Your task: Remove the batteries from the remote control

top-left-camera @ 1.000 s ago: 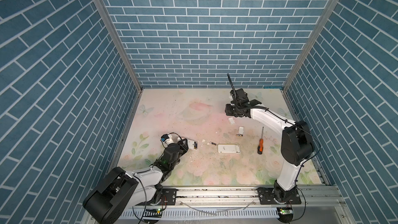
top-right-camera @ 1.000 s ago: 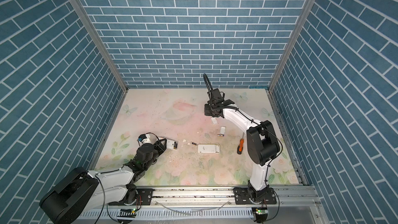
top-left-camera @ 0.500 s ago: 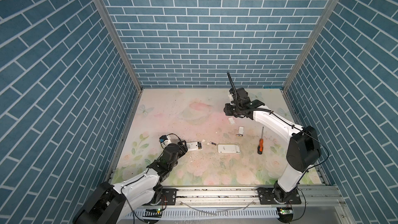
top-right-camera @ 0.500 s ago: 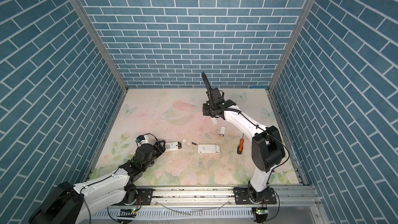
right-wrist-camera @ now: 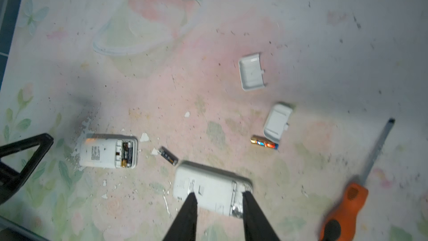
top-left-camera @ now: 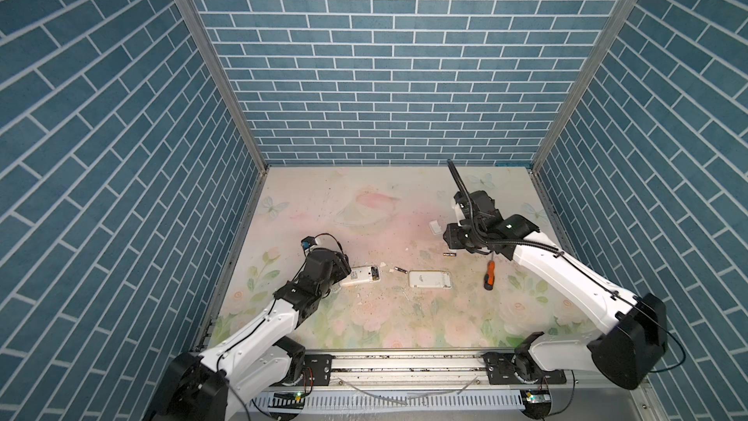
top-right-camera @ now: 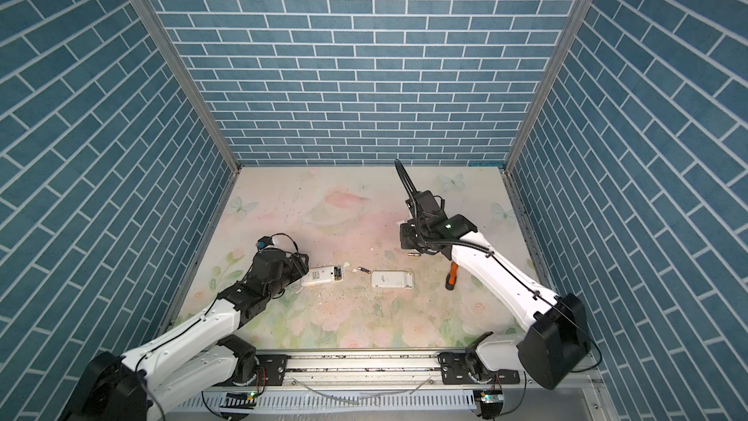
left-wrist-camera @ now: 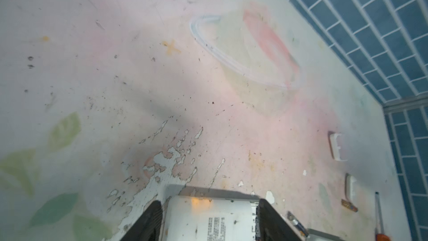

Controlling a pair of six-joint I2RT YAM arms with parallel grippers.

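Left claw (left-wrist-camera: 209, 202) straddles a white remote control (left-wrist-camera: 208, 223), grip unclear; two batteries sit inside. Right claw (right-wrist-camera: 219, 194), parted and empty, hovers over a second remote (right-wrist-camera: 203, 179); a dark battery (right-wrist-camera: 168, 155) and a gold battery (right-wrist-camera: 264, 145) lie loose beyond its tips.

Left wrist view: remote (left-wrist-camera: 208, 223) cut off by the picture's edge; whether the left gripper (left-wrist-camera: 208, 204) clamps it is indeterminate. Right wrist view: screwdriver (right-wrist-camera: 347, 200) blurred, handle cropped.

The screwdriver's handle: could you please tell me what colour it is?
Orange with black at its end; the screwdriver handle shows best in the right wrist view.
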